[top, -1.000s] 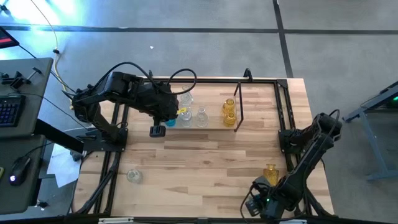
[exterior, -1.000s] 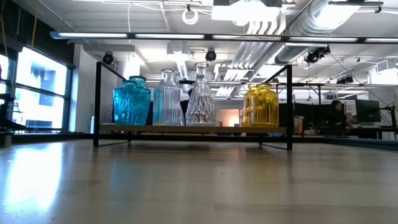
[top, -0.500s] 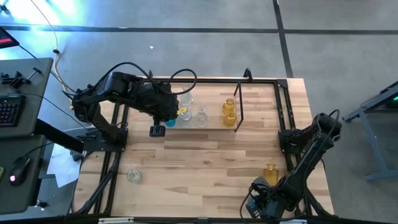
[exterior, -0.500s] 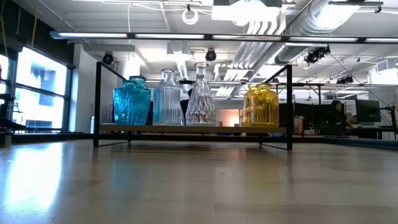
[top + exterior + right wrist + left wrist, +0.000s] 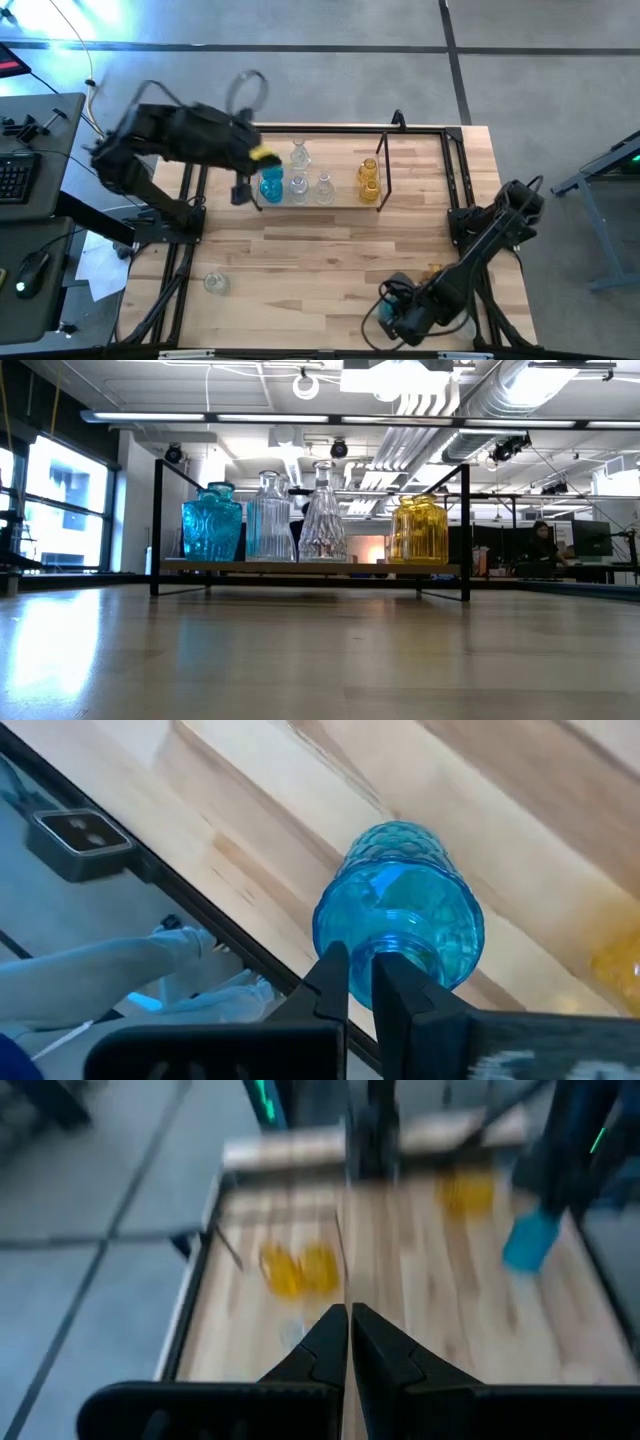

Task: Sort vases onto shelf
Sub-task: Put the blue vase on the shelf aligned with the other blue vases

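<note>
Four vases stand in a row on your shelf (image 5: 310, 568), seen from the low view: a blue vase (image 5: 211, 522) with a patterned square body at one end, then a ribbed clear vase (image 5: 270, 520), a cone-shaped clear vase (image 5: 322, 520) and a squat yellow vase (image 5: 419, 530) at the other end. From above, the shelf (image 5: 385, 165) runs along the desk's (image 5: 330, 250) far edge, with further clear and yellow glass set behind that front row. A lone clear vase (image 5: 213, 283) sits near the desk's opposite left corner, well apart from the rest. At the right corner on that same side, your right gripper (image 5: 392, 318) has its fingers drawn almost together on the rim of a blue bottle (image 5: 400, 925), a round translucent body with a scaled pattern and its mouth turned toward the wrist camera. A small yellow vase (image 5: 615, 965) lies just beside the bottle, close to the desk's edge. Your left gripper (image 5: 240, 192) hangs over the shelf's left end beside the blue vase, and its fingers (image 5: 330, 1342) are pressed together with nothing between them.
</note>
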